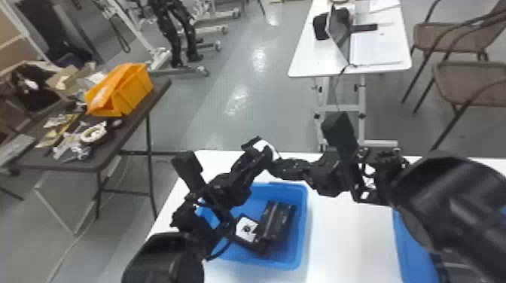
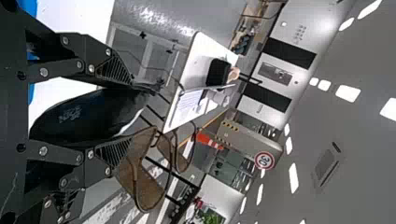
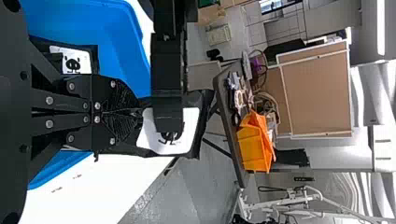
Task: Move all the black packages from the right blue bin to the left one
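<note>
Above the smooth white table, near the left blue bin, a creased black package is gripped by the right end effector, the left end effector narrowed alongside

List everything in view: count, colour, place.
Raised package: one, black with white label, at both hands
Packages: at least two, black, left bin
Left bin: one, blue, on table
Right bin: one, blue, on table
Table: one, white, foreground
Side table: one, dark, left
Crate: one, orange, side table
Far table: one, white, ahead
Chairs: at least two, brown, right
Left hand, right hand: one each, black, at raised package
</note>
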Robot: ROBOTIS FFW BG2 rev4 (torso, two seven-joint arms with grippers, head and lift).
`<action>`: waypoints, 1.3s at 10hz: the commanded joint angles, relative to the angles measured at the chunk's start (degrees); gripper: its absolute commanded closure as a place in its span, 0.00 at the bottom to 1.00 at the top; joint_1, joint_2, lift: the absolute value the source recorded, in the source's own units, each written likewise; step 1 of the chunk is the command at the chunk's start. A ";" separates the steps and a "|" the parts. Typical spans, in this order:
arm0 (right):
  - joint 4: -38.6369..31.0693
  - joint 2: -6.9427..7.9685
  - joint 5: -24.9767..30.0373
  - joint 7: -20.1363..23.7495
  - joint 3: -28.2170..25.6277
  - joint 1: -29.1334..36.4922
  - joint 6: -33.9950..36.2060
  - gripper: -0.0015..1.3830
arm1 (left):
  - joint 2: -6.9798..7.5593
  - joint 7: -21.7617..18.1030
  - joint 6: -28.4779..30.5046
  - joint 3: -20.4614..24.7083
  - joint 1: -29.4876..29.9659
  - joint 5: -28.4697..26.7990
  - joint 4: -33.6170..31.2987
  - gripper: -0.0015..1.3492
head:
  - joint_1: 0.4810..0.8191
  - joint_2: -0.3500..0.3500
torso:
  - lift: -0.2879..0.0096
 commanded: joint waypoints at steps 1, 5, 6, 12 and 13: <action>-0.01 -0.01 -0.02 0.00 0.00 0.06 -0.08 0.93 | -0.69 1.82 -2.95 0.69 0.80 -2.42 0.02 0.91 | 0.63 1.00 | 0.82; -0.01 0.08 0.16 0.18 -0.17 0.50 -1.13 0.85 | -3.15 1.12 -3.56 1.74 1.41 -2.68 0.20 0.91 | 0.63 1.00 | 0.82; -0.36 0.35 1.56 0.44 -1.67 1.29 -1.57 0.40 | -3.33 1.21 -4.18 2.01 1.68 -2.59 0.11 0.91 | 0.63 1.00 | 0.82; -17.94 3.60 12.20 -2.81 -33.31 20.89 3.09 0.23 | -4.29 1.03 -9.98 3.06 10.82 -18.50 -4.46 0.91 | 0.63 0.97 | 0.82; -19.79 3.95 13.16 -2.81 -35.42 22.30 3.44 0.23 | -4.73 -0.02 -9.89 3.41 11.78 -23.34 -4.64 0.90 | 0.63 0.94 | 0.82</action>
